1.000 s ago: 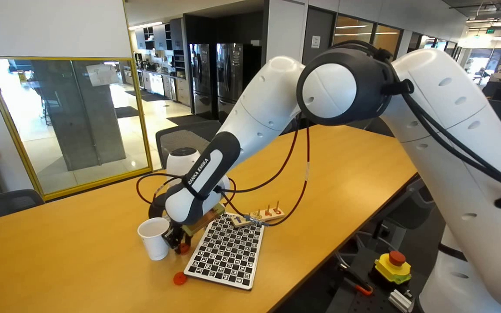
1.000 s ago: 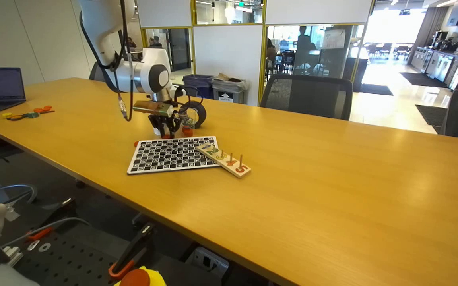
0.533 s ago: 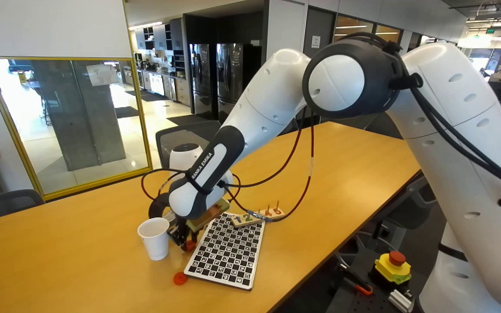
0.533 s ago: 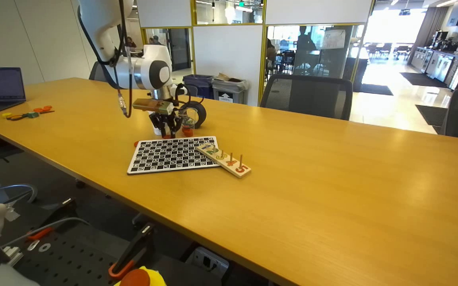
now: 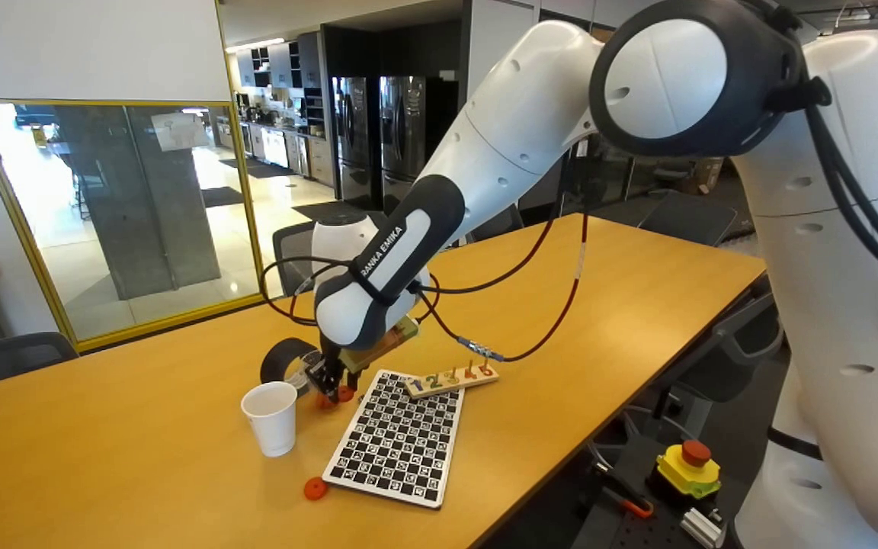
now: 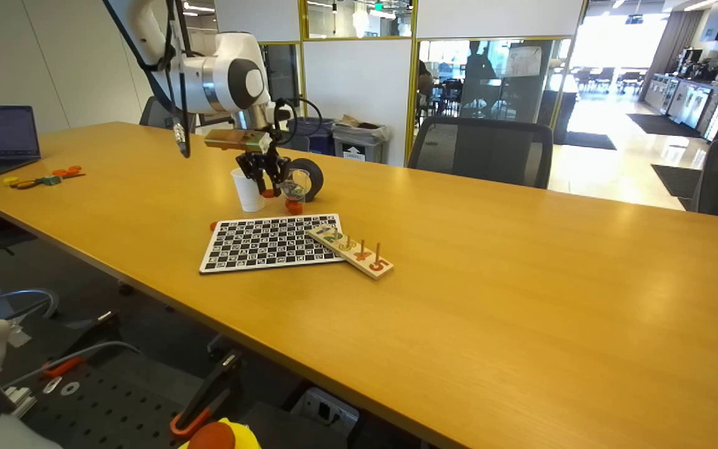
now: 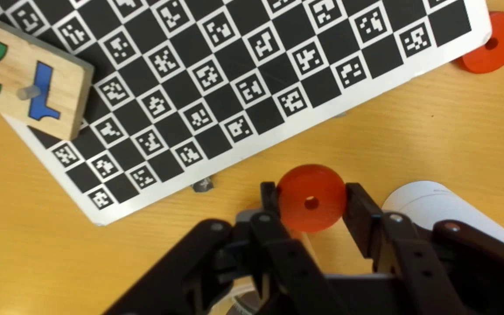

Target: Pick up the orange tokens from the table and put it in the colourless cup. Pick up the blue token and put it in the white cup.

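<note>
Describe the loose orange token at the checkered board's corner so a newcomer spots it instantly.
On the long yellowish wooden table, find the flat, rectangular black-and-white checkered board. At its lower left corner, in an exterior view, lies a flat round orange-red token with a centre hole. Another orange-red round disc is clamped in the black claw; only the loose one lies at the board's corner.

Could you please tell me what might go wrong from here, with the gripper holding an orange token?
The orange token is pinched only at opposite edges by the gripper, so it might slip or twist out. The white cup appears close beside the gripper in the wrist view and could be bumped. The colourless cup is see-through and hard to make out against the black ring-shaped object, so a misjudged approach might tip it.
</note>
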`<act>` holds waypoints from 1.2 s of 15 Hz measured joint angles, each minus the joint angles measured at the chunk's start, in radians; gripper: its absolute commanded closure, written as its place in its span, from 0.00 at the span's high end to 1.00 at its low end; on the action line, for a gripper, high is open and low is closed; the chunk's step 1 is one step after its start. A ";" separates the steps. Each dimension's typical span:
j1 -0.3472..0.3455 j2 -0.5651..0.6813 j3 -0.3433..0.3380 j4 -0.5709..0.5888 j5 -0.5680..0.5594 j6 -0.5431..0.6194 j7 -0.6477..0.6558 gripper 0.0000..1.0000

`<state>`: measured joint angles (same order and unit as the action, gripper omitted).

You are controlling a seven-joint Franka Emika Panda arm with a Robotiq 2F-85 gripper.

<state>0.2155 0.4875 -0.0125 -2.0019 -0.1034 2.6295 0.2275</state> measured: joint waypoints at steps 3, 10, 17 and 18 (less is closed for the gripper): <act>0.012 -0.056 -0.026 -0.020 -0.029 0.026 0.054 0.17; -0.006 -0.084 -0.035 0.014 -0.028 0.075 0.064 0.17; -0.041 -0.013 0.003 0.089 0.024 0.069 0.028 0.22; -0.047 -0.003 0.011 0.096 0.037 0.066 0.018 0.67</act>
<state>0.1682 0.4850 -0.0013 -1.9056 -0.0663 2.6956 0.2453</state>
